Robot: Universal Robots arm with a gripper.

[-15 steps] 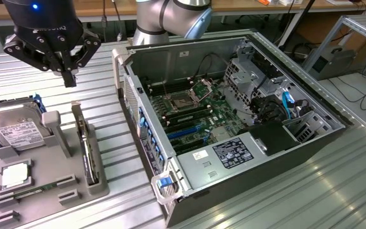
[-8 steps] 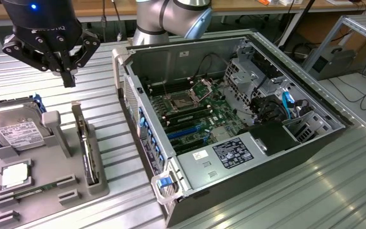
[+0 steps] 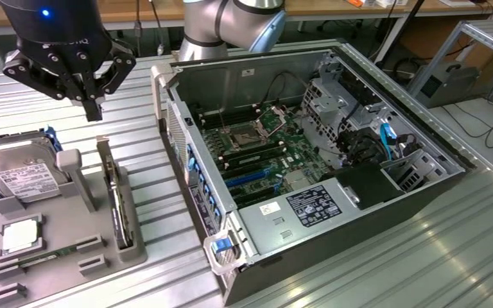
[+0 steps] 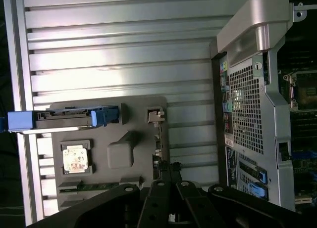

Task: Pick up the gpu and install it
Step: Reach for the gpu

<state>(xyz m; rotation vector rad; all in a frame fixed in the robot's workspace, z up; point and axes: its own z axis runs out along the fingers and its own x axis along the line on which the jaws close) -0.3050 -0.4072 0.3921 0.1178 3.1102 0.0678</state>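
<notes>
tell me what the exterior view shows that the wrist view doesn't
Exterior view adds: the arm, plus the power supply and blue cables inside the case. Wrist view adds: the case's rear grille face-on. Shared: the gripper, the tray holding the gpu on edge, the hard drive and the cpu, and part of the motherboard.

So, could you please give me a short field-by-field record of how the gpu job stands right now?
gripper: hovering above the grey holder, close to the gpu, not touching it
gpu: standing on edge in a holder slot, not picked up
hard drive: propped in the same holder
computer case: open, on its side, at the exterior view's right of the holder
gpu installed: no
</notes>
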